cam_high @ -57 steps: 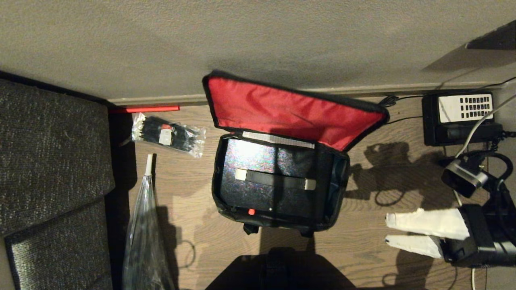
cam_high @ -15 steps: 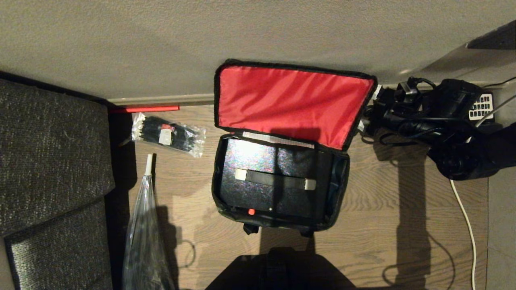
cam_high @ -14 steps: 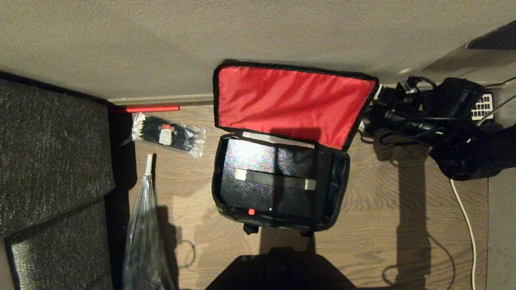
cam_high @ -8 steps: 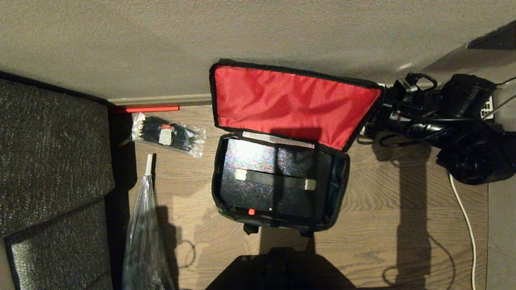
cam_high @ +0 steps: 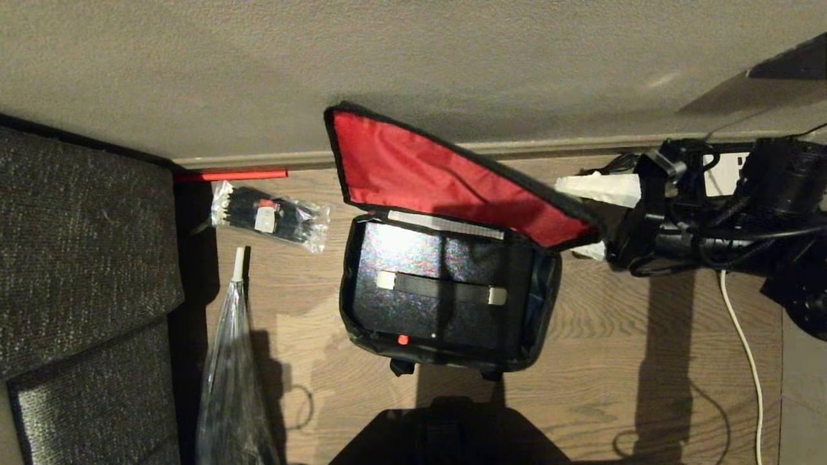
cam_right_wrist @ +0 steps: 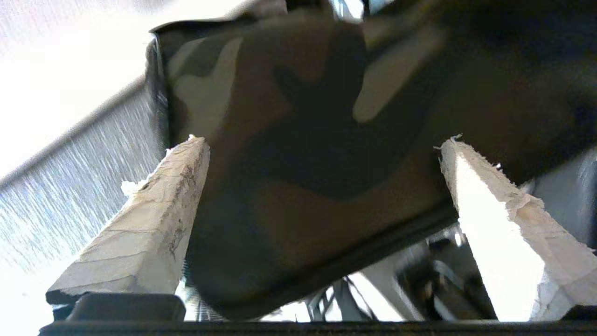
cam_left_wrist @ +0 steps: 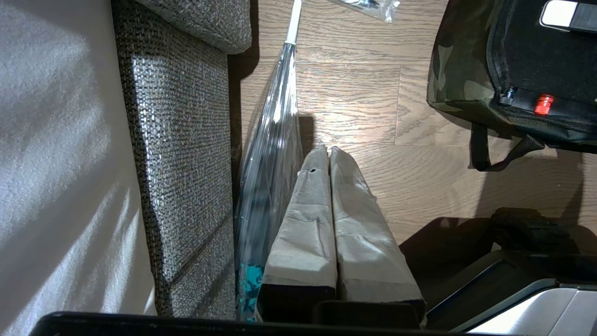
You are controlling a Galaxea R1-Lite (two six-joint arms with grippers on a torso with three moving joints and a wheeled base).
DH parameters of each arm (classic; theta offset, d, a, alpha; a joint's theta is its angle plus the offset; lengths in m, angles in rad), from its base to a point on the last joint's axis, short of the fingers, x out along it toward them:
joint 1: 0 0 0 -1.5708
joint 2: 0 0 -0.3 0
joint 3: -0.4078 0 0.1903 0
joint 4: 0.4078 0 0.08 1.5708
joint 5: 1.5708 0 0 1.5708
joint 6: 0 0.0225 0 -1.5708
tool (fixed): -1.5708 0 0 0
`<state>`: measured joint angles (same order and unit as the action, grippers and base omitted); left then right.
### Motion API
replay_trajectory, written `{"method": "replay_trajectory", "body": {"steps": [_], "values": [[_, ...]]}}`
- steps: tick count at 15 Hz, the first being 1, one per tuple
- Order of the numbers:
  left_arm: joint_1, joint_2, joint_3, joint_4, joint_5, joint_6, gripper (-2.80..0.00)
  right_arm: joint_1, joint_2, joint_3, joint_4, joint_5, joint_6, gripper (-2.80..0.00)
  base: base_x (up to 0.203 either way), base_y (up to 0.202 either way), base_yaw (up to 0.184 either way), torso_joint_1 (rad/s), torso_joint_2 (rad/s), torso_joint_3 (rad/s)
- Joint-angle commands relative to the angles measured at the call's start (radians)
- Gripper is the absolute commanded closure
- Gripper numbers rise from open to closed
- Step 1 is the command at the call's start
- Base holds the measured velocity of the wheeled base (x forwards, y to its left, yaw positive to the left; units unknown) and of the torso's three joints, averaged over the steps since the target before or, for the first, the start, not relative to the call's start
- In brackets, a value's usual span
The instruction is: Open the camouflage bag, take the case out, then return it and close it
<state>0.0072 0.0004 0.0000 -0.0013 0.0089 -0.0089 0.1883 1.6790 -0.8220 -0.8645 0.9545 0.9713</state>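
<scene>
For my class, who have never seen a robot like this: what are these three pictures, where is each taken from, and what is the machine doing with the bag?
This is a two-armed robot. One camera on its head looks down at a wooden floor; one camera sits behind each arm's fingers.

On the floor stands the camouflage bag, its red-lined lid raised, the case lying inside. Beside it lie a clear packet of black ties and a long clear plastic sleeve.

The right gripper, fingers open, reaches the lid's right edge; its wrist picture shows the lid's camouflage outside between the fingers. Nothing is clamped. The left gripper is shut and empty, near the sofa.
</scene>
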Motion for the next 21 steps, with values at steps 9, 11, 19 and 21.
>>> {"method": "replay_trajectory", "body": {"steps": [9,11,19,21], "values": [[0.000,-0.002,0.002,0.000,0.000,0.000,0.00,0.103,-0.359,0.323,0.329,-0.013,-0.362,-2.80,0.000,0.000,0.000,0.000,0.00,0.000],[0.000,-0.002,0.002,0.000,0.000,0.000,0.00,0.101,-0.408,0.312,0.374,-0.081,-0.396,-2.80,0.000,0.000,0.000,0.000,0.00,0.000],[0.000,-0.002,0.002,0.000,0.000,0.000,0.00,0.093,-0.771,0.286,0.847,-0.368,-0.608,0.00,0.000,0.000,0.000,0.000,0.00,0.000],[0.000,-0.002,0.002,0.000,0.000,0.000,0.00,0.071,-0.876,0.274,1.042,-0.439,-0.666,0.00,0.000,0.000,0.000,0.000,0.00,0.000]]}}
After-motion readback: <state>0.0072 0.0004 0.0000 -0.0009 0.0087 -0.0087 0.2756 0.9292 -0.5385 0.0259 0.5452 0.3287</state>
